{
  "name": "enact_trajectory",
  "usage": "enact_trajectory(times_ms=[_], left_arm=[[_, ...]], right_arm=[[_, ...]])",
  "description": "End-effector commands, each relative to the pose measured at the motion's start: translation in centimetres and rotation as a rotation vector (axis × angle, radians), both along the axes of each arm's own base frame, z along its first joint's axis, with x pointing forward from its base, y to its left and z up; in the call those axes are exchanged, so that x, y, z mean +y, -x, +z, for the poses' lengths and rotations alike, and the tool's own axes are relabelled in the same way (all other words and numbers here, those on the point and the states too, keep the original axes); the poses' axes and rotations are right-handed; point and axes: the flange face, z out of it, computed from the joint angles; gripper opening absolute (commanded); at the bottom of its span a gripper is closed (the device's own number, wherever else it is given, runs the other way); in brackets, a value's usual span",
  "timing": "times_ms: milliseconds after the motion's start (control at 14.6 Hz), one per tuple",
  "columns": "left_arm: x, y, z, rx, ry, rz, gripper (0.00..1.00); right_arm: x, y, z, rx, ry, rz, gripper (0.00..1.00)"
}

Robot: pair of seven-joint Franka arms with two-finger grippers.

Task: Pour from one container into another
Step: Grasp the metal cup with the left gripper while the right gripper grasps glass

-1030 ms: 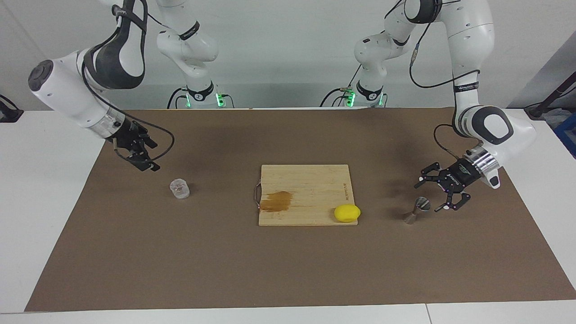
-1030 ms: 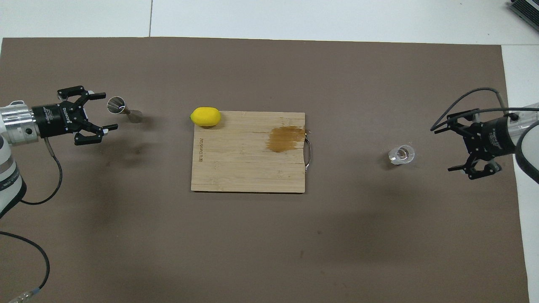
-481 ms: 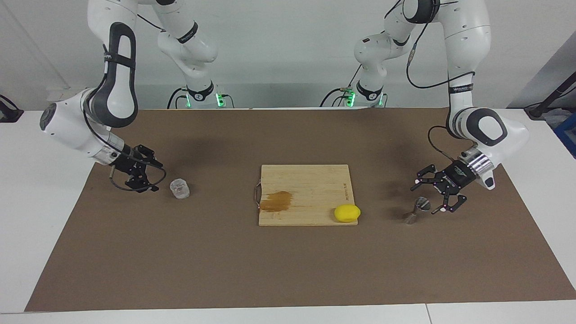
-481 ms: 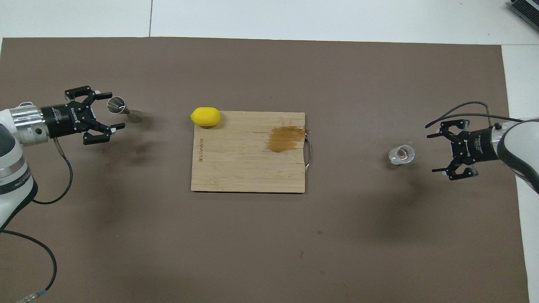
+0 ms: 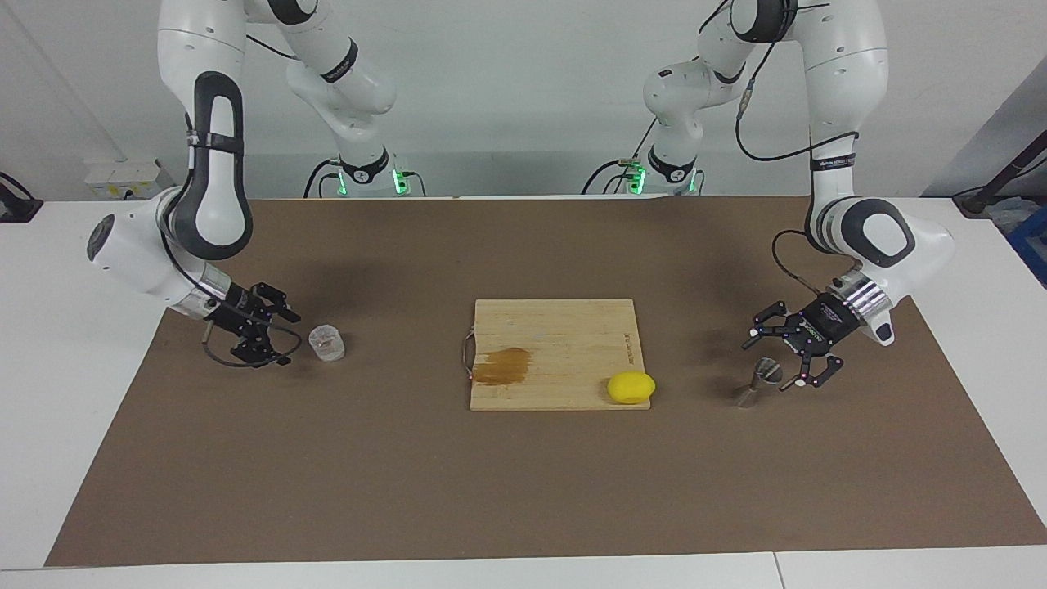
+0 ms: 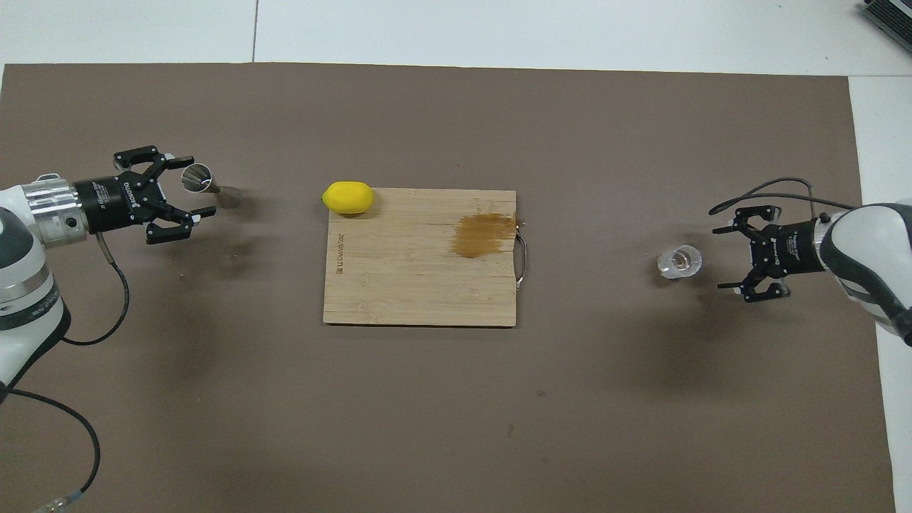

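Two hands are facing inward from the two ends of the surface, each lined up on its own vessel. At the left arm's end, the left hand is slanting downward with its fingers spread apart, one on each side of the upper cup of the steel jigger. Whether either finger is touching the metal cannot be told. The jigger is standing upright on the brown mat, its long axis vertical, so the fingers are sitting across that axis near the rim and not at the narrow waist. Toward the middle, a lemon is resting at the corner of the cutting board, which is carrying a brown stain; neither is lying in the way of either arm. At the right arm's end, the clear glass tumbler is standing upright on the mat, mouth up. The right hand is hovering low just beside it, fingers wide apart and holding nothing, the opening pointing straight at the glass. The tumbler is lying directly ahead of that hand, toward the board, so a short level advance would probably put the fingers around it.
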Motion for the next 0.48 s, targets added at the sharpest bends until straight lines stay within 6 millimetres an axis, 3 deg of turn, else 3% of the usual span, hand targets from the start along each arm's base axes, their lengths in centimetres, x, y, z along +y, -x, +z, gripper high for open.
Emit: enact_trajectory(times_ms=[0,137,275,343,412], left_arm=[[-0.3,0.8,0.2,-0.005,0.002,0.024,0.9],[-0.3,0.8,0.2,-0.007,0.007,0.028,0.9],[-0.3,0.8,0.2,-0.005,0.007,0.03,0.88],[-0.3,0.8,0.2,-0.005,0.008,0.031,0.81],[-0.3,0.9,0.0,-0.001,0.01,0.031,0.59]], right_arm=[[-0.7,0.9,-0.4,-0.059,-0.063,-0.008,1.0],[-1.2,1.5,-3.2,-0.08,-0.106,0.048,1.0],[-1.8,1.6,-3.9,-0.095,-0.146,0.015,1.0],[-1.7,1.6,-3.9,-0.095,-0.149,0.012,1.0],[-1.5,1.5,-4.0,-0.095,-0.149,0.016,1.0]])
